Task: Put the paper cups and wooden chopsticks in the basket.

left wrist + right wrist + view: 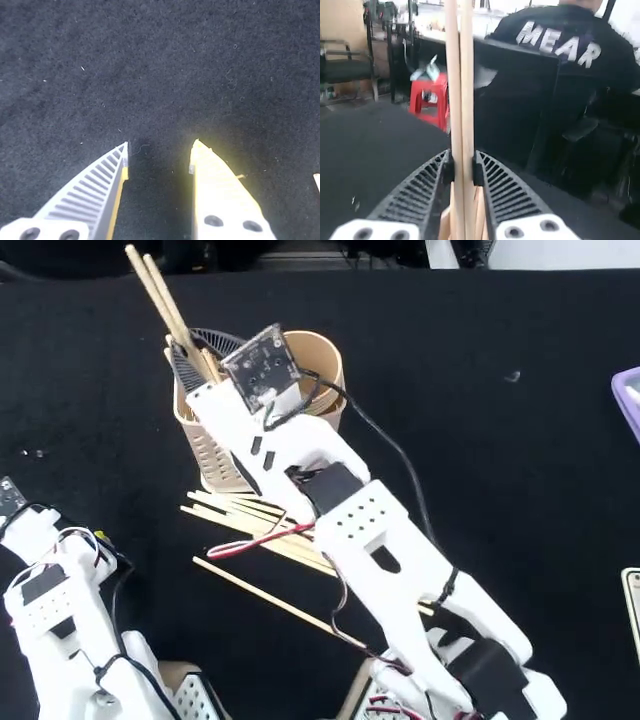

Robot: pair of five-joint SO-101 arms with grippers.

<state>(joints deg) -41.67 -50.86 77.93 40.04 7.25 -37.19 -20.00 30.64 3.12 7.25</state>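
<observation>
The right end effector (462, 167) is clamped on two pale wooden chopsticks (460, 75) over the beige perforated plastic basket (205, 455) — released at a slant, they could tip over its rim onto the black surface (500, 490) among the loose chopsticks (260, 525) — the left end effector (159, 150) sits apart, holding nothing

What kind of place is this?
Likely a lab or workshop: a robot arm works over a black-covered table, and the room behind holds a red stool and a chair.
</observation>
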